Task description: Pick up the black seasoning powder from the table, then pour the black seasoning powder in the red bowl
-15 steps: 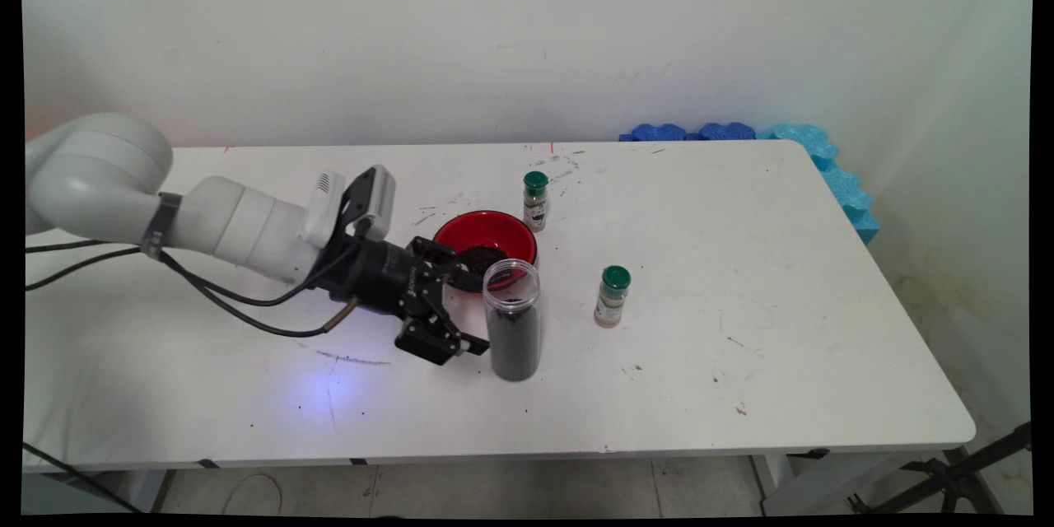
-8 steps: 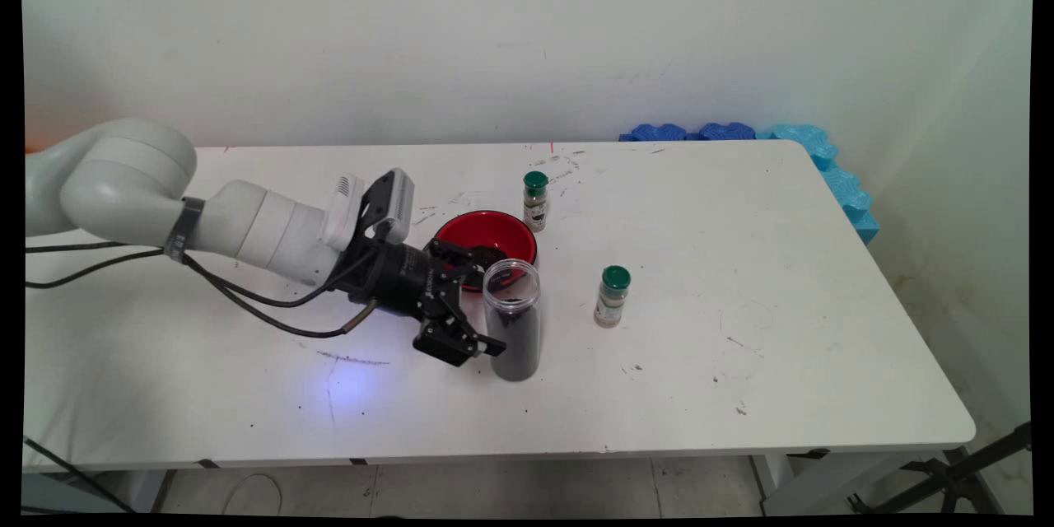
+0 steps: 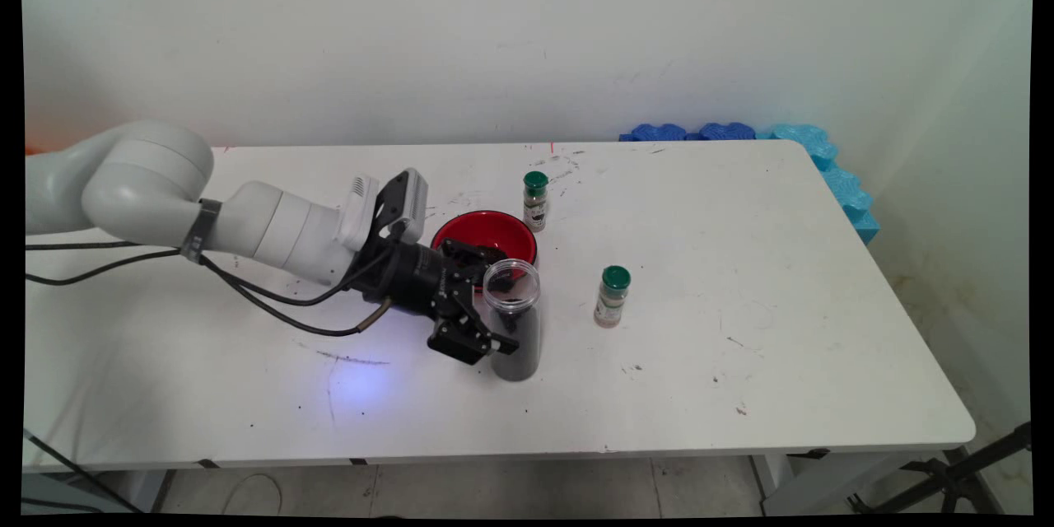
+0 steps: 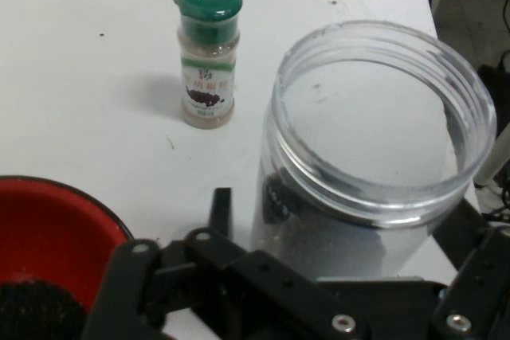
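Two black fingers of the gripper are spread wide on either side of the clear lidless plastic jar of dark granules, gripping nothing. The jar stands upright on the white table, just in front of the red bowl.

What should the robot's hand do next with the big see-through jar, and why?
Probably close the gripper on the clear jar. The open fingers already stand either side of the upright, lidless jar, which holds dark grains. A gentle, level squeeze seems wise, since the red bowl sits close behind.
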`<state>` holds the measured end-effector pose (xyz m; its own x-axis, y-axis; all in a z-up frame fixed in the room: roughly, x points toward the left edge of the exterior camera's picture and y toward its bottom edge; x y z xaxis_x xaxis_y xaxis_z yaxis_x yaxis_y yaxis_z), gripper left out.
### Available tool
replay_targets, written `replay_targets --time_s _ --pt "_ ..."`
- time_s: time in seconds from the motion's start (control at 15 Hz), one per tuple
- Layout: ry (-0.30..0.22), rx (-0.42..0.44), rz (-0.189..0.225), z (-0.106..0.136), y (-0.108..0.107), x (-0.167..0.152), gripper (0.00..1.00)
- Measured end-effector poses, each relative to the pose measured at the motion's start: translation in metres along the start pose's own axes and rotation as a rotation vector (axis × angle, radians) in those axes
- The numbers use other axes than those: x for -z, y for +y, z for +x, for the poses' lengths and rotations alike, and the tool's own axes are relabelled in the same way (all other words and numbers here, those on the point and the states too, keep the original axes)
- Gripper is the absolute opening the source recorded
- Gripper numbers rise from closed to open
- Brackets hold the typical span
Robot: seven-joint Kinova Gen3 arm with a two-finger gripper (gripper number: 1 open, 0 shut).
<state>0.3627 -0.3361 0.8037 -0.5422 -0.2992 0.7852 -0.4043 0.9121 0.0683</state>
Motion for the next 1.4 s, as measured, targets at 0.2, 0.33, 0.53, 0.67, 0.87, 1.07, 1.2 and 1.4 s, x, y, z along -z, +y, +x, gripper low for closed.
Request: replay_targets --time_s 0.2,0.33,0.53,0.67,0.87,1.07,1.2,1.4 --pt "0.006 0.011 0.002 0.002 -0.001 -0.002 0.0" --pt "0.008 0.018 -0.001 0.004 -0.001 -0.001 0.0" --pt "0.01 0.022 -0.008 0.009 0.001 0.004 0.0" --pt "0.01 0.026 -0.01 0.012 0.001 0.01 0.0" --pt "0.015 0.038 -0.009 0.023 0.002 0.027 0.0" --pt "0.023 0.059 -0.01 0.037 0.002 0.049 0.0" --pt "0.026 0.079 -0.014 0.049 0.002 0.068 0.0" --pt "0.022 0.133 -0.018 0.066 0.003 0.097 0.0"
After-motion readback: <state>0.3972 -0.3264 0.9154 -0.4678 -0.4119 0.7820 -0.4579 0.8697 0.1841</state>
